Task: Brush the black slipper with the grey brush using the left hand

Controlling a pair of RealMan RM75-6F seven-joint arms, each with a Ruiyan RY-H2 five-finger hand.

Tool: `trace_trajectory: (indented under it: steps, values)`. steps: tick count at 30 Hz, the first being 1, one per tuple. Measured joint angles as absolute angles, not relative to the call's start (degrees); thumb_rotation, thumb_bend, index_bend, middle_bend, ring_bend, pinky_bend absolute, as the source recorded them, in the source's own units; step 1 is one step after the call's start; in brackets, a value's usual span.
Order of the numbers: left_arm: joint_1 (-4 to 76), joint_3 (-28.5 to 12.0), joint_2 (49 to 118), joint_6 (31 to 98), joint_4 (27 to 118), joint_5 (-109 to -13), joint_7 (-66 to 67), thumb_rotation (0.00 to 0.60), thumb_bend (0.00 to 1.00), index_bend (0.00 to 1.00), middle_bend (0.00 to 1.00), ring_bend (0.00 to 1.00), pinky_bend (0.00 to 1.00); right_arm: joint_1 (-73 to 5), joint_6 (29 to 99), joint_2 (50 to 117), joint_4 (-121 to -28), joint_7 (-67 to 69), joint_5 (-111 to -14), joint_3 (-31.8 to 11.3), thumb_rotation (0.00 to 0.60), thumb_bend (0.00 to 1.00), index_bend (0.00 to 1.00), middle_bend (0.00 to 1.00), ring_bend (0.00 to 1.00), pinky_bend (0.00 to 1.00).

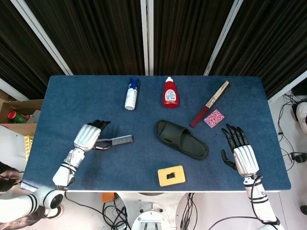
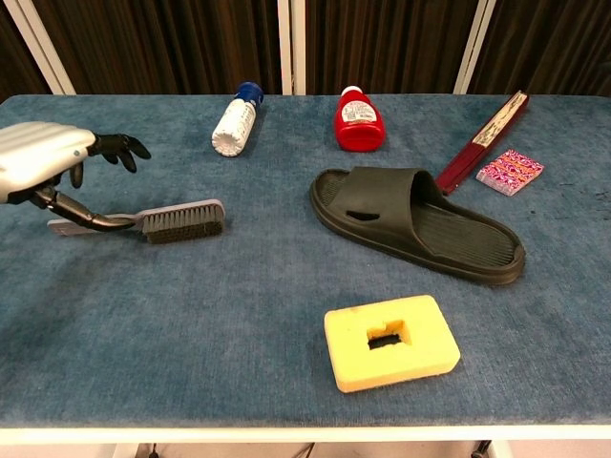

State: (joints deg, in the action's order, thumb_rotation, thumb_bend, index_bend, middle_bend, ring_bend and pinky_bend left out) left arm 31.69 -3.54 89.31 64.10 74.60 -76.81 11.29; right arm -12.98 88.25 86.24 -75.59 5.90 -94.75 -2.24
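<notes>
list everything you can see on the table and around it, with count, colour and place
slipper: 1, black, centre-right of the table
brush: 1, grey, left side, lying flat, bristles pointing toward the slipper
sponge: 1, yellow with a hole in the middle, near front edge
bottle: 1, red with white cap, back centre
tube: 1, white with blue cap, lying at the back, left of the red bottle
folded fan: 1, dark red, back right
patterned card: 1, pink, beside the fan
table: 1, blue cloth top
left hand: 1, silver and black, above the brush handle, fingers spread, one finger touching the handle
right hand: 1, silver and black, right edge, open, holding nothing
</notes>
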Motion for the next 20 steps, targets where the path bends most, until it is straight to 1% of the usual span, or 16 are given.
trace_trajectory:
  steps: [1,2,3,6,8,12,15,20]
  values:
    - [30.9,-3.7,89.1,65.8,75.0,-77.0,10.8,0.125,0.0,0.09,0.11,0.13,0.35,-12.9,88.2,86.2,-75.6,5.9,-94.5,-2.3,0.6,0.48,0.0,0.0,0.0,0.0]
    - [30.5,-3.7,88.9,66.7,75.3,-77.1,10.5,0.086,0.0,0.08,0.09,0.12,0.33,-12.8,88.1,86.1,-75.6,5.9,-94.3,-2.3,0.6,0.47,0.0,0.0,0.0,0.0]
    - [29.5,-3.8,88.7,68.6,75.7,-77.3,9.8,0.059,0.0,0.08,0.08,0.11,0.32,-12.6,87.9,86.0,-75.7,5.7,-93.8,-2.3,0.6,0.47,0.0,0.0,0.0,0.0]
    - [26.0,-3.9,87.8,74.0,76.9,-77.7,7.5,0.014,0.0,0.07,0.06,0.09,0.3,-12.2,87.2,85.7,-76.1,5.3,-92.3,-2.3,0.6,0.45,0.0,0.0,0.0,0.0]
    - [23.1,-3.7,87.2,77.5,77.7,-77.8,5.9,0.0,0.0,0.07,0.06,0.09,0.29,-11.8,86.6,85.4,-76.4,5.2,-91.3,-2.3,0.6,0.44,0.0,0.0,0.0,0.0]
    - [17.9,-2.9,85.9,82.5,78.7,-77.7,3.3,0.0,0.0,0.07,0.06,0.08,0.28,-10.8,85.4,84.5,-77.3,4.8,-88.8,-2.4,0.6,0.42,0.0,0.0,0.0,0.0]
    - [14.8,-1.3,83.9,83.6,79.8,-77.7,2.2,0.0,0.0,0.07,0.06,0.08,0.28,-9.8,85.0,83.7,-77.9,4.0,-87.4,-2.3,0.6,0.39,0.0,0.0,0.0,0.0]
    - [11.2,0.8,80.3,85.0,82.0,-77.8,2.2,0.0,0.0,0.07,0.06,0.08,0.28,-8.1,84.8,82.0,-79.1,2.6,-85.4,-2.2,0.6,0.38,0.0,0.0,0.0,0.0]
